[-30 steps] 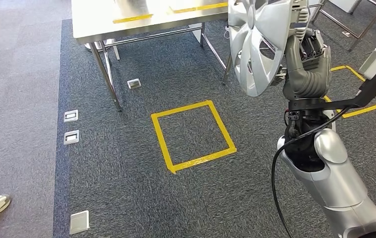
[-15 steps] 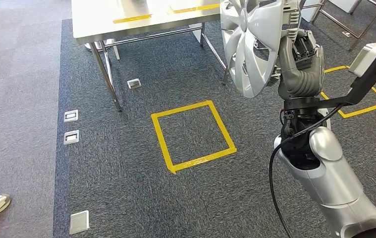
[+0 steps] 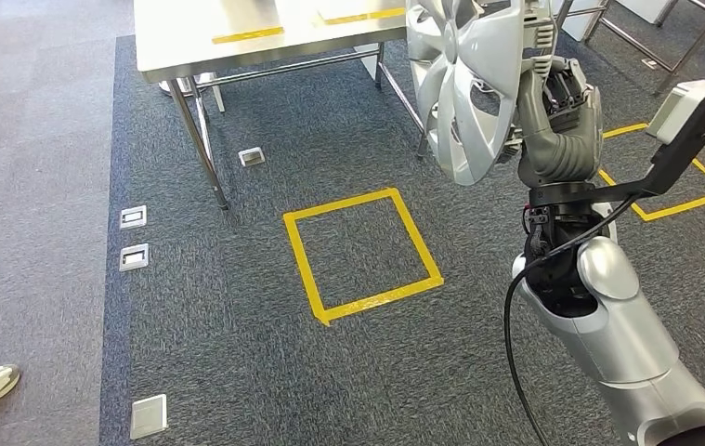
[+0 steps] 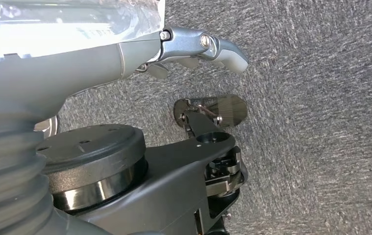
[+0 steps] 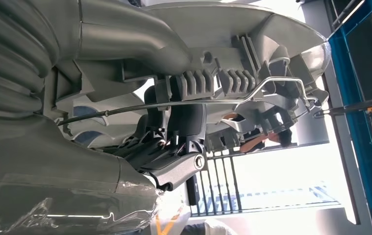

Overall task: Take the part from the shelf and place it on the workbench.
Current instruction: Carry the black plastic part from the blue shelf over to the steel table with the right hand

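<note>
A: Fingers of the right hand (image 3: 567, 102) were seen clamped on the rim of the hubcap (image 3: 469, 84), from its ribbed back side, per the right wrist view (image 5: 174, 166). Cap was held up on edge, face turned toward the robot's left.

B: And the workbench (image 3: 237, 37)?

A: Lay ahead and to the left of the held cap; the cap's upper edge was seen overlapping the bench's near right corner in the head view, height above the top not judged. Cap's flat face stood near upright, so a tilt to lie flat would prob. be needed before set-down, w/ the carry going fwd-left.

B: Left hand (image 4: 198, 49)?

A: Hung over carpet, fingers open, nothing held. Right was clearly the nearer to the bench, and the one loaded.
</note>
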Available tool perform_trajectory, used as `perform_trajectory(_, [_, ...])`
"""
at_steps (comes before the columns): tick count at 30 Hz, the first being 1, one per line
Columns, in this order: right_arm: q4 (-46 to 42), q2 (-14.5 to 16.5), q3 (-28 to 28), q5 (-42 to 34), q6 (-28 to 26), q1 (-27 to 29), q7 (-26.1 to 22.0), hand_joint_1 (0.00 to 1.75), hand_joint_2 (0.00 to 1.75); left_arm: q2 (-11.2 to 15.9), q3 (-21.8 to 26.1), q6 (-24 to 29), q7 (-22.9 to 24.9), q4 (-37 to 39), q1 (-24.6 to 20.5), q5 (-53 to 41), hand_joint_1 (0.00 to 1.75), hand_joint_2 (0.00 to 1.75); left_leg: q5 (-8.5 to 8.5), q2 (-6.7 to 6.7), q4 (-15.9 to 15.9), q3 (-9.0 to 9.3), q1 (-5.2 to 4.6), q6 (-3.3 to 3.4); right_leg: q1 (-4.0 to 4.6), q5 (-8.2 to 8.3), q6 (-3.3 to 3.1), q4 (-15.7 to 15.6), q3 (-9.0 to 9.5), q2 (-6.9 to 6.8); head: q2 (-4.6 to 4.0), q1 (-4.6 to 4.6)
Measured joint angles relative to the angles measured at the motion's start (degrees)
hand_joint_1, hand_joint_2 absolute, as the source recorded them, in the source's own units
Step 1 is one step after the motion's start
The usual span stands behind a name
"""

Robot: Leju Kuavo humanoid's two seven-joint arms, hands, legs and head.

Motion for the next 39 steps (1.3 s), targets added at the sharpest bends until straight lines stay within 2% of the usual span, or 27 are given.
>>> perform_trajectory(17, [0.9,0.4,0.1,0.0,0.6,0.0,-0.1,1.75,1.75,0.1,0.0,0.0,0.2,0.0,0.0,0.0,0.0,1.75,-0.13,-0.01,0.1,-0.01,-0.31,0.18,-0.26,0.0,0.08,0.0,0.0,-0.01,0.0,0.0])
perform_trajectory(21, [1.1,0.7,0.1,0.0,0.8,0.0,-0.2,1.75,1.75,0.2,-0.1,0.0,0.3,0.0,0.0,0.1,0.0,1.75,-0.44,-0.02,0.3,-0.03,-0.66,0.66,-0.56,-0.03,0.51,-0.2,0.15,-0.06,0.0,-0.02])
perform_trajectory(24, [1.1,0.9,0.1,-0.3,0.8,0.0,-0.3,1.75,1.75,0.3,-0.1,0.0,0.3,0.0,0.0,0.1,0.0,1.75,-0.54,-0.1,-0.5,0.54,-0.51,1.37,-0.73,0.24,1.15,0.1,0.53,0.24,0.0,0.0])
perform_trajectory(26, [1.2,0.9,0.0,-0.4,0.9,0.0,-0.5,1.75,1.75,0.4,-0.1,0.1,0.3,0.0,-0.1,0.2,0.0,1.75,-0.61,-0.23,-1.2,1.47,-0.09,1.82,-0.83,-1.01,1.27,2.7,-0.64,1.6,0.01,0.19])
perform_trajectory(28, [1.2,0.9,0.0,-0.4,1.0,-0.1,-0.6,1.75,1.75,0.3,-0.1,0.1,0.3,-0.1,-0.2,0.3,0.0,1.75,-0.82,-0.33,-1.3,2.05,0.09,1.99,-0.83,-3.79,1.29,9.3,-4.46,2.96,0.01,0.54])
perform_trajectory(29, [1.3,0.9,0.0,-0.4,1.0,0.0,-0.6,1.75,1.75,0.3,-0.1,0.1,0.3,-0.1,-0.2,0.3,0.0,1.75,-1.02,-0.43,-1.3,2.3,0.12,1.96,-0.83,-4.9,1.33,12.8,-6.74,3.2,0.0,0.71])
perform_trajectory(30, [1.3,0.9,0.0,-0.4,1.0,0.1,-0.6,1.75,1.75,0.3,-0.1,0.1,0.3,-0.2,-0.2,0.3,0.0,1.75,-1.3,-0.56,-1.3,2.63,0.16,1.84,-0.85,-5.12,1.39,15.1,-8.48,3.27,0.0,0.77])
perform_trajectory(31, [1.4,0.9,0.0,-0.4,1.1,0.1,-0.6,1.75,1.75,0.3,-0.1,0.1,0.3,-0.2,-0.2,0.3,0.0,1.75,-1.63,-0.76,-1.3,3.05,0.25,1.62,-0.89,-4.15,1.47,15.4,-9.32,3.27,0.0,0.81])
perform_trajectory(32, [1.5,0.9,0.0,-0.4,1.1,0.2,-0.6,1.75,1.75,0.3,-0.1,0.1,0.3,-0.2,-0.1,0.3,0.0,1.75,-2.05,-0.98,-1.2,3.59,0.42,1.32,-0.97,-1.98,1.63,13.5,-9.13,3.27,0.0,0.88])
perform_trajectory(33, [1.5,0.9,0.0,-0.4,1.1,0.2,-0.6,1.75,1.75,0.3,-0.1,0.1,0.3,-0.2,-0.2,0.3,0.0,1.75,-2.57,-1.18,-1.1,4.19,0.64,0.93,-1.1,0.87,1.84,9.9,-8.16,3.28,0.0,0.91])
perform_trajectory(34, [1.6,0.9,0.0,-0.4,1.1,0.3,-0.6,1.75,1.75,0.3,-0.1,0.1,0.3,-0.2,-0.2,0.4,0.0,1.75,-3.07,-1.4,-1.0,4.68,0.81,0.46,-1.1,2.94,2.04,6.6,-7.13,3.47,0.0,0.94])
perform_trajectory(35, [1.7,0.9,0.1,-0.4,1.1,0.2,-0.7,1.75,1.75,0.3,-0.1,0.1,0.3,-0.3,-0.2,0.4,0.0,1.75,-3.49,-1.55,-0.8,4.89,0.93,-0.06,-0.99,3.91,1.84,3.6,-6.25,3.6,0.0,1.08])
perform_trajectory(36, [1.7,1.0,0.1,-0.4,1.1,0.2,-0.7,1.75,1.75,0.3,-0.1,0.1,0.3,-0.3,-0.3,0.4,0.0,1.75,-3.84,-1.66,-0.7,4.92,0.99,-0.57,-0.84,4.15,1.3,2.1,-5.86,3.75,0.0,1.19])
perform_trajectory(38, [1.7,1.0,0.1,-0.5,1.2,0.2,-0.8,1.75,1.75,0.3,-0.2,0.1,0.3,-0.3,-0.2,0.4,0.0,1.75,-4.29,-1.73,-0.6,4.92,1.0,-1.42,-0.54,3.07,-0.28,1.8,-5.77,3.8,0.01,1.35])
perform_trajectory(39, [1.7,1.0,0.0,-0.5,1.1,0.3,-0.9,1.75,1.75,0.3,-0.2,0.1,0.3,-0.3,-0.2,0.4,0.0,1.75,-4.41,-1.64,-0.4,4.88,1.03,-1.74,-0.57,2.98,-0.88,2.0,-5.6,3.76,0.01,1.26])
